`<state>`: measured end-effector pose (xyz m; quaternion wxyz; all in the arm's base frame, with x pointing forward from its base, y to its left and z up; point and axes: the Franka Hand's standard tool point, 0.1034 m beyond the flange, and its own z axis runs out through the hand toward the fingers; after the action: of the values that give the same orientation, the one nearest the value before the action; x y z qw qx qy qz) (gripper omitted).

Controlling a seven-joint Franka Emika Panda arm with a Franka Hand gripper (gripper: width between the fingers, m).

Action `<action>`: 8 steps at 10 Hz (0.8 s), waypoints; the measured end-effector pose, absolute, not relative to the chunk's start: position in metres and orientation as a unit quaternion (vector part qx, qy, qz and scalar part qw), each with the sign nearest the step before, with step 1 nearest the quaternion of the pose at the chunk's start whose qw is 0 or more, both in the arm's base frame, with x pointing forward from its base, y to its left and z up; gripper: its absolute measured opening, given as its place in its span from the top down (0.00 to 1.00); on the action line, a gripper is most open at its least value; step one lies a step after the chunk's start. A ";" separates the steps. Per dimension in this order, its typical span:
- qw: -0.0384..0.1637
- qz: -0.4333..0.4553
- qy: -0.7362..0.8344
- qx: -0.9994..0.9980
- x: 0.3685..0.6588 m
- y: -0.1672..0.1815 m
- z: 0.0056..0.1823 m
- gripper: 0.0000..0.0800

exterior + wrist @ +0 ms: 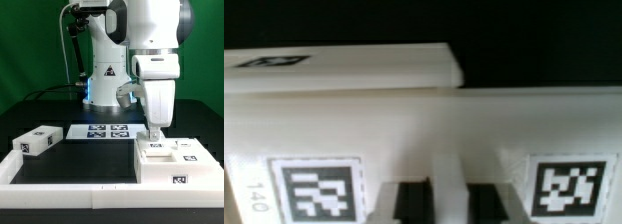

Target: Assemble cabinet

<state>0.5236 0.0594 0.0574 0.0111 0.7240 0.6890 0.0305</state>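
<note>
The large white cabinet body (178, 165) sits at the exterior view's right, with tags on its top and front. My gripper (155, 137) reaches straight down onto its top, near the left end. In the wrist view the gripper (450, 203) has its two dark fingers (411, 203) close together, with a thin white upright cabinet door handle between them. Tagged white faces (317, 190) lie on both sides of it. Another white tagged part (349, 68) lies just beyond. A smaller white cabinet block (38, 141) lies apart at the exterior view's left.
The marker board (105, 131) lies flat at the back middle of the black table, in front of the arm's base. A low white rim (70, 192) runs along the front and left of the work area. A green wall stands behind.
</note>
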 end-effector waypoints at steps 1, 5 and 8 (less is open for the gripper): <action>0.011 0.030 0.688 0.725 0.530 0.059 0.058 0.91; 0.009 0.026 0.686 0.727 0.561 0.057 0.058 0.91; 0.004 0.016 0.692 0.722 0.580 0.060 0.057 0.91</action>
<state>0.5795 0.0598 0.0573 0.0044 0.7219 0.6918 0.0161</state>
